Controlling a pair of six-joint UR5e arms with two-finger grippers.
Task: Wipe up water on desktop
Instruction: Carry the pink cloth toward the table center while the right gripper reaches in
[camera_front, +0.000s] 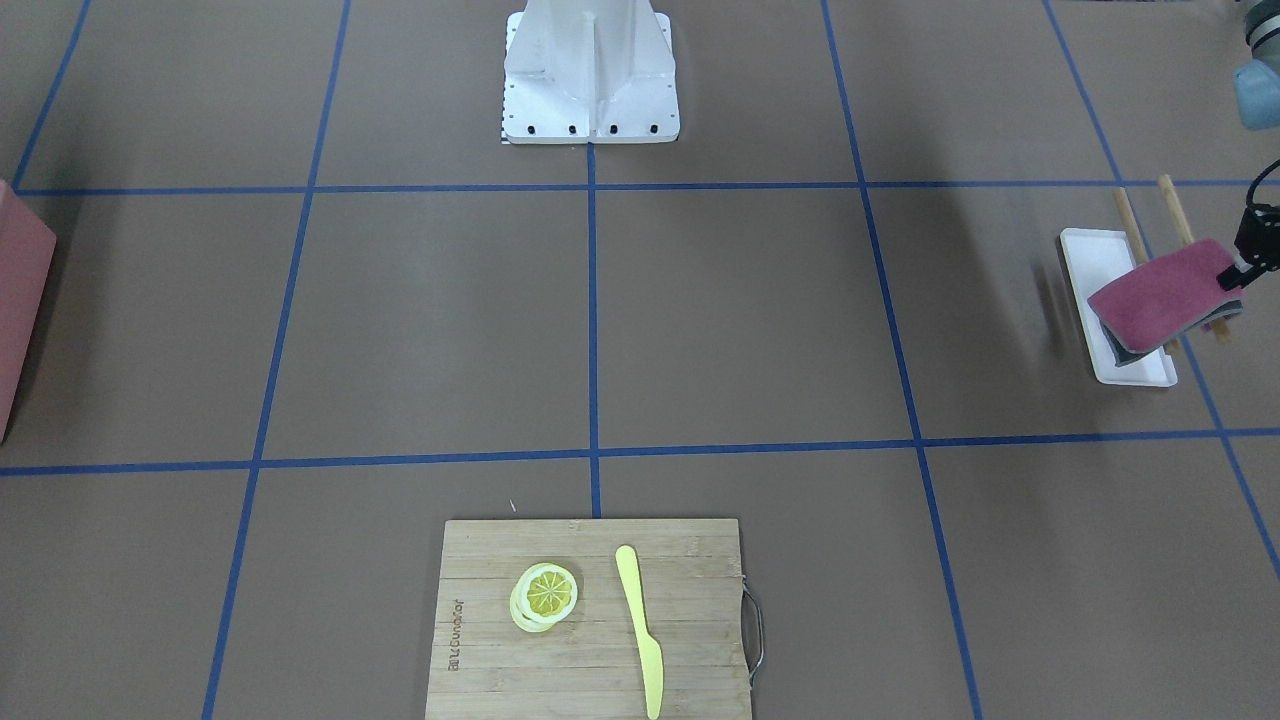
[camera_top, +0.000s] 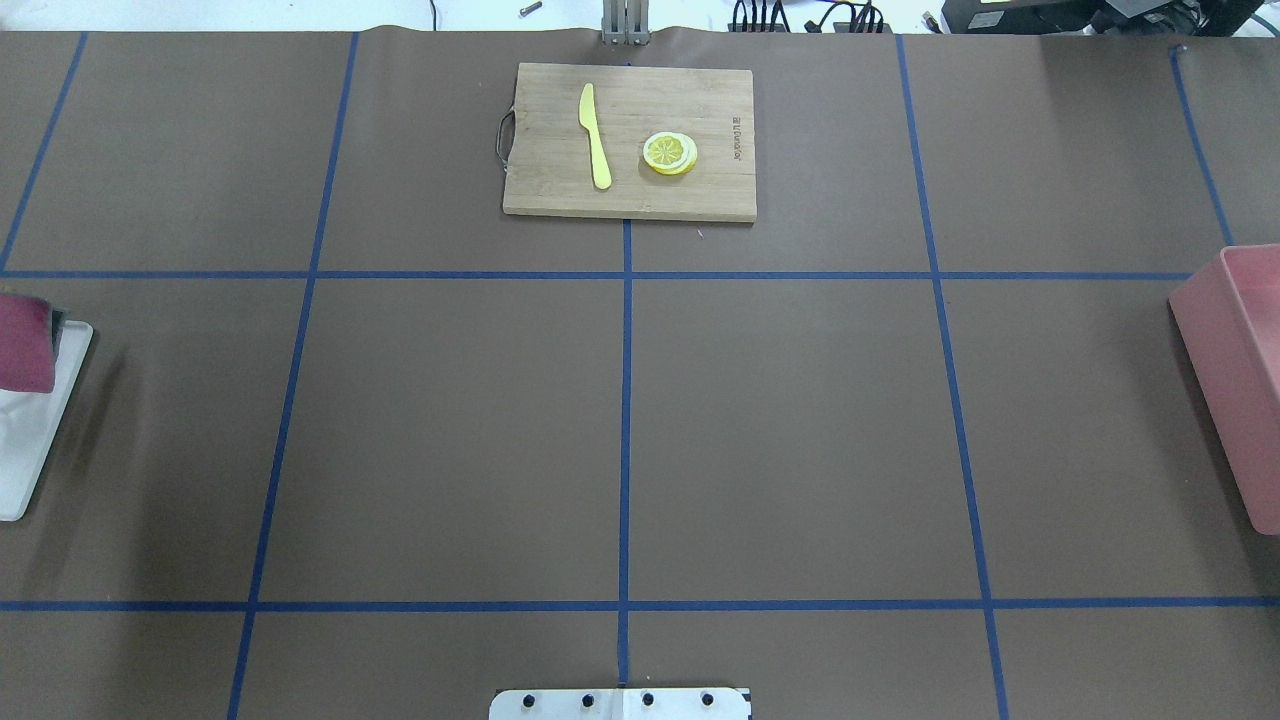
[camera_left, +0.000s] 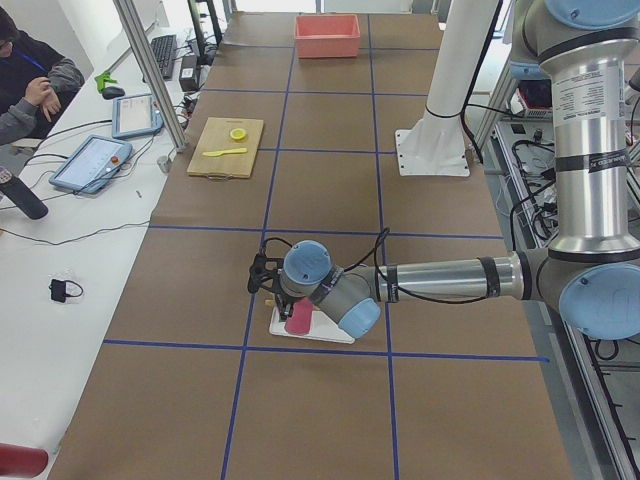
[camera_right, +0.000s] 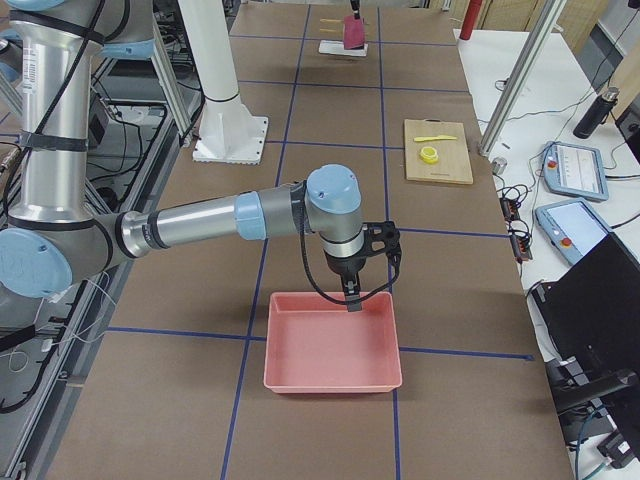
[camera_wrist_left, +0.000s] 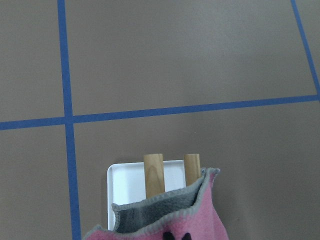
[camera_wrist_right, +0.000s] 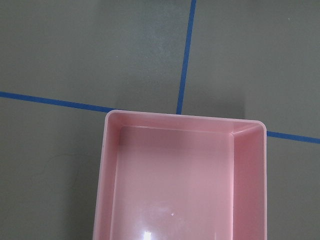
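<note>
- Left fingers (camera_front: 1230, 277) are clamped on a pink fleece cloth with grey backing (camera_front: 1165, 300), which hangs over the white rectangular plastic tray (camera_front: 1085, 250) below them. Looks like the fetch-the-cloth step to me.
- The flat matte brown table with blue tape lines (camera_top: 790, 430) spreads well away from those fingers, and I can't spot any water on it.
- Next move, I'd guess: carry the cloth to the wet patch, press, drag.
- Right fingers (camera_right: 352, 301) hang over a pink plastic bin (camera_right: 330, 375). Open or closed, can't tell.

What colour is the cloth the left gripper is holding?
Pink outside, grey inside; the cloth shows best in the left wrist view.
</note>
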